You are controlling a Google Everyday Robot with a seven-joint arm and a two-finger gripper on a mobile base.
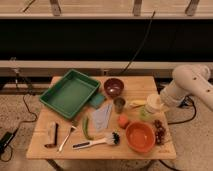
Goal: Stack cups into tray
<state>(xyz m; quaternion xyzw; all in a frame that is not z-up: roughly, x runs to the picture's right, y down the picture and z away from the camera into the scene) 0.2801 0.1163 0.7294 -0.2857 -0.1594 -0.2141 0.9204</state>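
Gripper point(160, 102) at the table's point(142, 84) right edge, closed on the cream-white cup point(151, 103). Pale green cup point(145, 114) is just below it, and the dark grey tumbler point(119, 104) is to its left. Green tray point(59, 106) sits well apart, at the far left.

Table point(41, 144) pale matt wood; tray point(70, 93) smooth plastic; arm point(192, 82) glossy white; gripper point(158, 101) at cream cup point(151, 103).
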